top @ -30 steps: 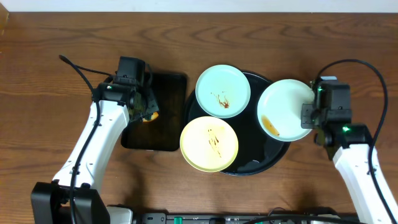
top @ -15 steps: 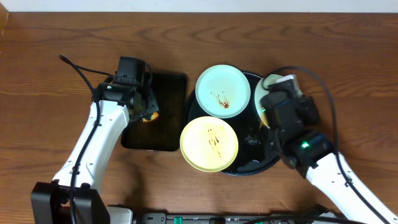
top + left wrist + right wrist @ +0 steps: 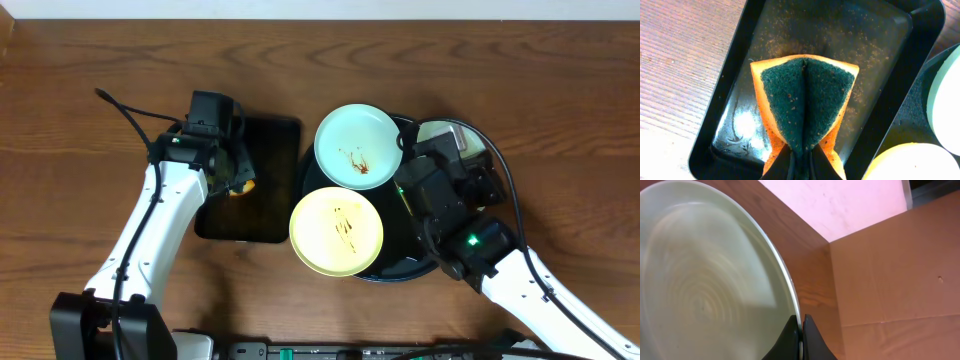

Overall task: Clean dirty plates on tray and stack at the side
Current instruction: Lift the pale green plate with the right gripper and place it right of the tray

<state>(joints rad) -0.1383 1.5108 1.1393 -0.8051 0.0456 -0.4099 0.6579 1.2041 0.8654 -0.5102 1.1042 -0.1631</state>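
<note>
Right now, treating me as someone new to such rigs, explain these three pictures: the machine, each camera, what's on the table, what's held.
Two white robot arms work at a wooden table. One picture looks down from above; the other two come from cameras on each wrist, looking along the fingers. On the table sit a round black tray and, beside it, a rectangular black tray. A mint plate and a yellow plate, both smeared brown, lie on the round tray. The left gripper pinches a green-and-orange sponge over the rectangular tray. The right gripper grips a third plate by its rim.
</note>
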